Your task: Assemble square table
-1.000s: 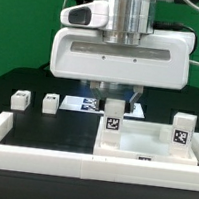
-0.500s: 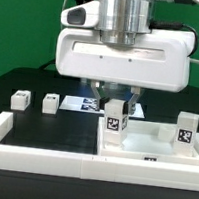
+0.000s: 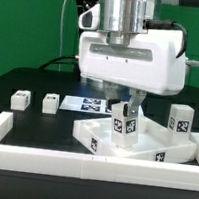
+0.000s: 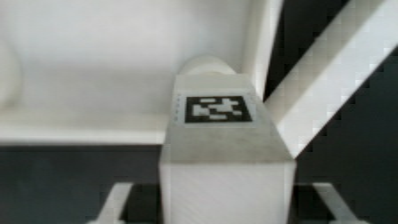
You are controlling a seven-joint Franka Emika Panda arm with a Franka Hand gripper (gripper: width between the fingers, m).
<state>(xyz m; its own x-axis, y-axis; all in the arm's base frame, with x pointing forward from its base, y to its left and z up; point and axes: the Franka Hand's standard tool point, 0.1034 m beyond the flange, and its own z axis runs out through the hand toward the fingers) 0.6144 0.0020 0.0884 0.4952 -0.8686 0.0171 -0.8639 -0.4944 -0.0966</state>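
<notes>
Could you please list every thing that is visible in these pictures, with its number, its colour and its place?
tabletop slab: one, white, lying at an angle on the table by the front rail
held-side leg: one, white with black-white tag, upright on the slab, between the gripper's fingers
far leg: one, white with tag, upright on the slab, at the exterior view's right
loose legs: two, white, on the table at the exterior view's left
marker board: one, white with black tags, flat behind the slab
rail: one, white, along the table's edge
table: one, black
gripper: one, white body, over the held-side leg; closed on it
</notes>
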